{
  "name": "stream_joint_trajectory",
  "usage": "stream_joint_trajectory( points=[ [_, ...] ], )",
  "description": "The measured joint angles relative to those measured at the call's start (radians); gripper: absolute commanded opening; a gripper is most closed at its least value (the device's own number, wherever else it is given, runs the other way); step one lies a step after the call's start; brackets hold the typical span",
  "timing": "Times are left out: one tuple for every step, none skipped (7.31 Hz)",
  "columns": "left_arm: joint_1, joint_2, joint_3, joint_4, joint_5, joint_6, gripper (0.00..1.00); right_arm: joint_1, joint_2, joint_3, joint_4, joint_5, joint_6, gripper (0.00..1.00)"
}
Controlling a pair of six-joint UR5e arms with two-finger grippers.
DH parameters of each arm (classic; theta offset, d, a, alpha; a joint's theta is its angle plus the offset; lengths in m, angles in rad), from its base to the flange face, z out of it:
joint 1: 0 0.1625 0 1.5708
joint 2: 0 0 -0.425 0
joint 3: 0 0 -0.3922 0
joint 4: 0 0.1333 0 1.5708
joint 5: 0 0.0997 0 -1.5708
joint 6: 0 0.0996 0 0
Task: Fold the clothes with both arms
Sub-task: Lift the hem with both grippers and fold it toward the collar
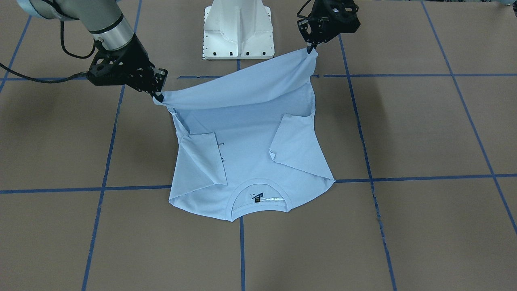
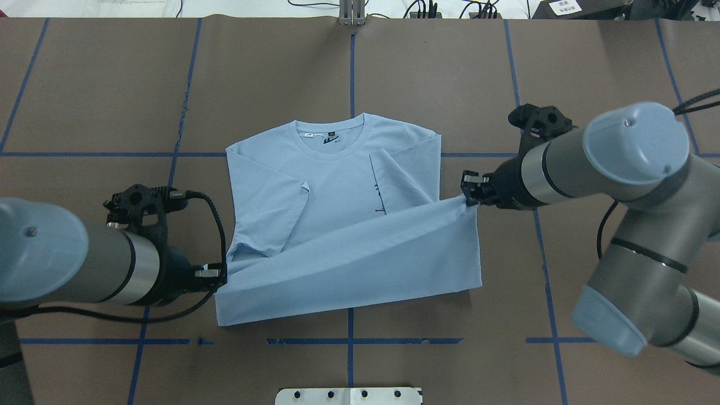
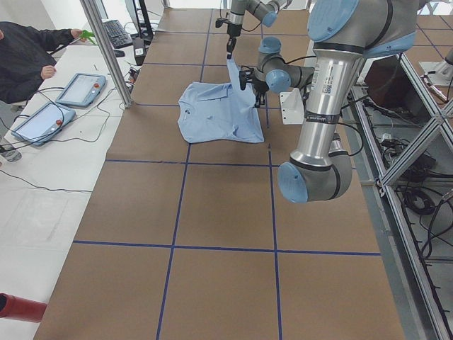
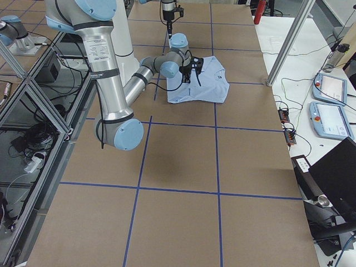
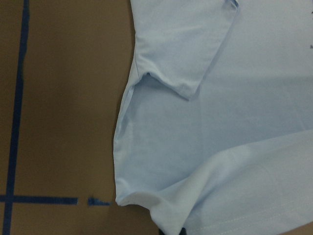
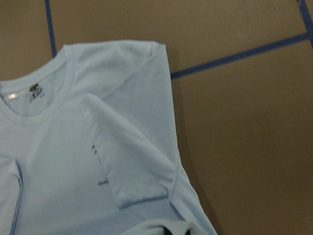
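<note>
Nearest the front-facing camera lies the ribbed collar (image 1: 258, 182) of a pale blue T-shirt (image 1: 242, 161), with its black neck label (image 1: 257, 200). The shirt sits face up at mid-worktop (image 1: 404, 121), both sleeves folded inward, one half covering the dark chest print (image 2: 381, 199). The right end effector (image 1: 158, 97) and the left end effector (image 1: 310, 50) are each pinched closed on a hem corner. They hold the hem off the surface, and it droops between them. Judging by that sag, the knit is light, limp and without stiffness, so it should follow wherever its corners go. The hem corners seem the right hold, kept taut for a straight fold. Thin cloth could slip from such narrow fingertips.
</note>
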Motion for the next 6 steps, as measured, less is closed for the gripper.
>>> stream_joint_trajectory(
  points=[
    [-0.047, -0.035, 0.068, -0.002, -0.008, 0.032, 0.00, 0.046, 0.069, -0.077, 0.000, -0.004, -0.035, 0.00],
    [-0.095, -0.051, 0.118, -0.005, -0.012, 0.076, 0.00, 0.076, 0.125, -0.154, 0.011, -0.011, -0.062, 0.00],
    [-0.145, -0.061, 0.159, -0.007, -0.014, 0.125, 0.00, 0.096, 0.164, -0.229, 0.046, -0.018, -0.080, 0.00],
    [-0.187, -0.077, 0.208, -0.017, -0.015, 0.163, 0.00, 0.112, 0.195, -0.305, 0.104, -0.023, -0.088, 0.00],
    [-0.213, -0.104, 0.274, -0.045, -0.015, 0.186, 0.00, 0.126, 0.235, -0.393, 0.166, -0.025, -0.091, 0.00],
    [-0.226, -0.128, 0.354, -0.104, -0.014, 0.196, 0.00, 0.134, 0.282, -0.493, 0.225, -0.028, -0.092, 0.00]
  ],
)
